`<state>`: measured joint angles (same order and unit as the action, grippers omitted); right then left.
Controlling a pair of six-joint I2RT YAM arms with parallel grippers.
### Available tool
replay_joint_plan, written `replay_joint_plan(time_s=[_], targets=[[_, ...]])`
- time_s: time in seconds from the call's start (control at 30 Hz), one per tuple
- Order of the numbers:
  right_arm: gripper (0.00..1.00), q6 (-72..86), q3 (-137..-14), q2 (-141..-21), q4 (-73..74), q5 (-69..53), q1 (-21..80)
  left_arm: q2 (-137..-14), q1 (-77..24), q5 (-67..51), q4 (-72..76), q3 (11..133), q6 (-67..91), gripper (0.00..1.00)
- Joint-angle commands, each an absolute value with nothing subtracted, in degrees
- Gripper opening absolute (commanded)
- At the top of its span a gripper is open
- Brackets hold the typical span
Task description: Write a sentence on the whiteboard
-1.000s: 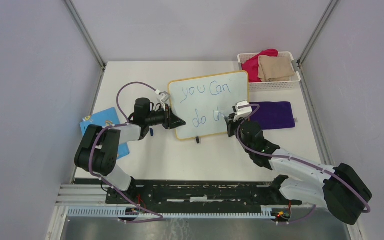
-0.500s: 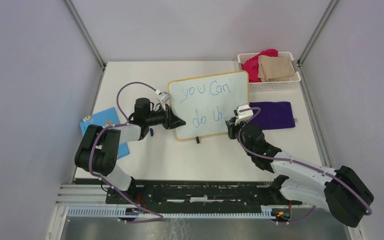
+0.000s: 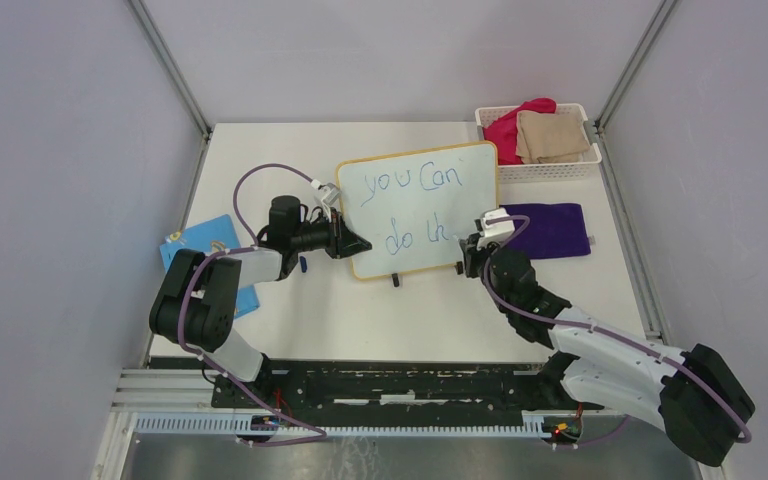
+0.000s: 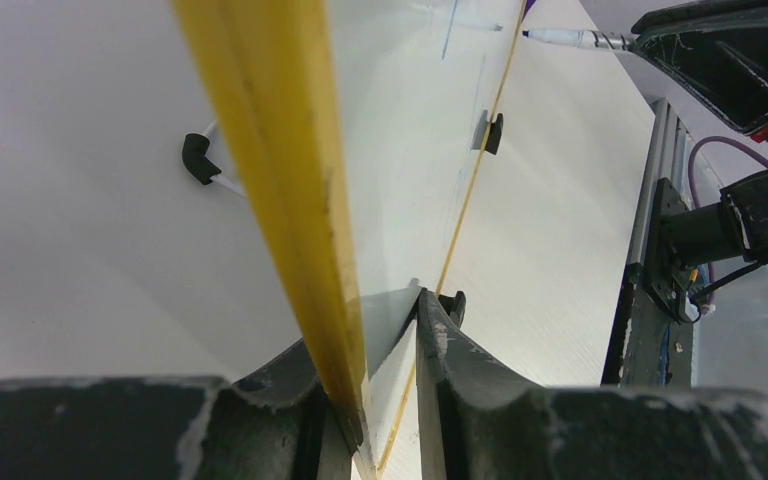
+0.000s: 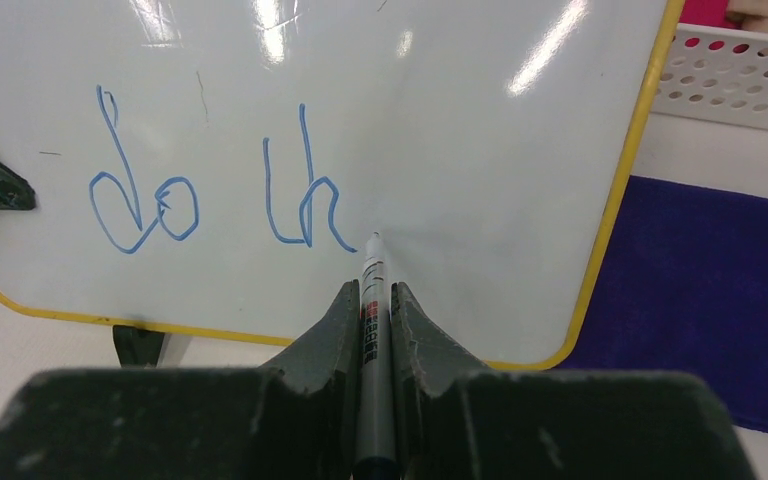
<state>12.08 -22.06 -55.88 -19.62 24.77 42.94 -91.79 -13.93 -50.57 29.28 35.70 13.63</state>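
The whiteboard stands tilted on the table, yellow-rimmed. My left gripper is shut on its lower left edge; in the left wrist view the left gripper clamps the yellow rim. The sentence in blue reads "you Can" above and "do th" below. My right gripper is shut on a grey marker, whose tip hovers just off the whiteboard just right of the "h". From above, the right gripper sits at the board's lower right part.
A white basket with pink and tan cloths stands at the back right. A purple cloth lies beside the board's right edge. A blue card lies left, under the left arm. A black foot props the board.
My right gripper has slid to the right and slightly nearer along the lower line with the marker. The left gripper and the board have stayed still.
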Motion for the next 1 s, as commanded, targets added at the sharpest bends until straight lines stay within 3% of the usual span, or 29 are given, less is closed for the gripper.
replay_joint_plan(time_s=[0.0, 0.97], targets=[[0.0, 10.5, -25.7, -55.4, -21.6, 27.5, 42.7, -94.4, -15.4, -44.8, 20.3, 34.8, 8.2, 0.02], [0.0, 9.9, -30.9, -62.2, -26.0, 26.4, 42.1, -94.4, -15.4, -44.7, 20.1, 34.8, 8.1, 0.02]])
